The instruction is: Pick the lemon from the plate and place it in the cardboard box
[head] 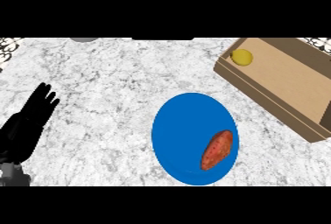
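Yellow lemon [241, 57] lies inside the cardboard box [294, 83], in its far-left corner.

The lemon appears small, rounded and probably light, with a waxy skin likely to roll; a hold across its middle would suit. Left of the box, the blue plate [184, 127] carries only a sweet potato [217, 150]. Far left of the box, the left hand [29, 120] rests open, fingers straight, over the speckled grey stone counter [110, 78]. No right hand shows.

The single head view looks steeply down onto the marble counter [110, 74] from above.
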Robot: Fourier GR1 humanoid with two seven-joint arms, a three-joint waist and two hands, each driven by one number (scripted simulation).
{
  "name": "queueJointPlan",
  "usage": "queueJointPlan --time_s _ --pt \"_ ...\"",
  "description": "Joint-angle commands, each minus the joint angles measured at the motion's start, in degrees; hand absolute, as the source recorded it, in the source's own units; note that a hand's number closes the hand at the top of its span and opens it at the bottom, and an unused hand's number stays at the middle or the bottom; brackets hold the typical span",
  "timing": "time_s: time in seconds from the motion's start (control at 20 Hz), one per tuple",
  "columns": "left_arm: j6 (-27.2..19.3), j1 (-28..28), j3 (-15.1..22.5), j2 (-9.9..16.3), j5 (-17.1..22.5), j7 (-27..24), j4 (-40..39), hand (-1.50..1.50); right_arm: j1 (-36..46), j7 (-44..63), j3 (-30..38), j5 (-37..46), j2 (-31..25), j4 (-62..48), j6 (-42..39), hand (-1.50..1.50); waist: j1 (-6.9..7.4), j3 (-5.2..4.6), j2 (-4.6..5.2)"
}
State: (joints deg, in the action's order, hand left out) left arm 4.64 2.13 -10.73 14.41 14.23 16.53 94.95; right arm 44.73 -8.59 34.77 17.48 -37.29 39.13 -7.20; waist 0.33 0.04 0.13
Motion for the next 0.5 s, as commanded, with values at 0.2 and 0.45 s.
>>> queueJointPlan --time_s 0.2,0.45 --pt "1.82 -4.43 -0.30 -1.31 -0.84 -3.90 0.36 0.00 -5.48 -7.63 2.45 -5.18 -9.00 -4.74 -10.59 -1.50 0.10 -0.02 -0.04" --pt "0.80 -0.76 -1.83 0.83 0.47 3.01 3.70 0.00 -2.90 -9.35 -0.25 -3.52 -10.39 -9.19 -7.57 -1.50 0.40 -0.01 -0.01"
